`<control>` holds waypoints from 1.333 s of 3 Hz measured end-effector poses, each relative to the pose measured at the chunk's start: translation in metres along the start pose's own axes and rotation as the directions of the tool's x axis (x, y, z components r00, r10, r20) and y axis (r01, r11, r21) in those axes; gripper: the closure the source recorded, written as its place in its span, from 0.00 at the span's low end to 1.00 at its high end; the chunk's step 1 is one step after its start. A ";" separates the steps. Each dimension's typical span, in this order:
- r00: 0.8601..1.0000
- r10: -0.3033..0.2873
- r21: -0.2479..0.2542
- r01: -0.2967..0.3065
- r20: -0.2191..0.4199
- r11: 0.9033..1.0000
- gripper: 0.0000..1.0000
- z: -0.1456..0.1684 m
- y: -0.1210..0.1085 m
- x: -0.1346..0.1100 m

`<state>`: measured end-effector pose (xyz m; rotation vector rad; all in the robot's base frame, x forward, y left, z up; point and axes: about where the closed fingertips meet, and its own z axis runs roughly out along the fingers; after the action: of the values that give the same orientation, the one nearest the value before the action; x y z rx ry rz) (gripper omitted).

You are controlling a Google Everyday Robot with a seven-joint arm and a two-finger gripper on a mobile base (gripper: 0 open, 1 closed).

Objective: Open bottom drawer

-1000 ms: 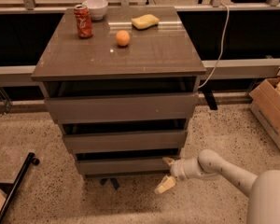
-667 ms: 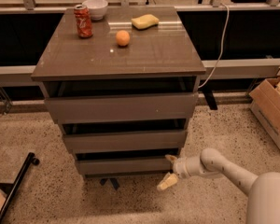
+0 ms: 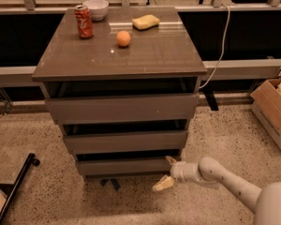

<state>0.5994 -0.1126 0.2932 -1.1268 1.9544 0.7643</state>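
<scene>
At the near right foot of the cabinet (image 3: 119, 69), the gripper (image 3: 167, 172) sits low over the speckled floor (image 3: 47, 139), just beside the right end of the bottom drawer (image 3: 126, 166). Its pale fingers (image 3: 162, 183) are spread. One tip is up at the drawer front's top right corner and the other hangs lower, below the front's bottom edge. Whether either tip touches the panel cannot be told. The white arm (image 3: 225, 177) reaches in from the near right.

The bottom drawer is the lowest of three stacked grey-brown fronts, under the middle drawer (image 3: 125, 142) and the taller top drawer (image 3: 122, 108). A dark gap shows above its plain, handleless panel.

On the tabletop (image 3: 154, 55) a red soda can (image 3: 83, 21) stands at the far left. A white bowl (image 3: 96, 8) is just behind it, an orange (image 3: 123, 38) lies near the middle, and a yellow sponge (image 3: 146, 22) lies farther back. A cardboard box (image 3: 274, 111) sits on the floor at the right.
</scene>
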 end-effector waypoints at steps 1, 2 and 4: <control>1.000 0.002 0.028 -0.002 0.021 1.000 0.00 0.010 -0.011 0.001; 1.000 0.005 0.022 -0.006 0.028 1.000 0.00 0.026 -0.021 0.003; 0.999 0.017 -0.029 -0.016 0.036 0.999 0.00 0.070 -0.051 0.009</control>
<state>0.6631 -0.0845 0.2410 -1.1074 1.9299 0.8184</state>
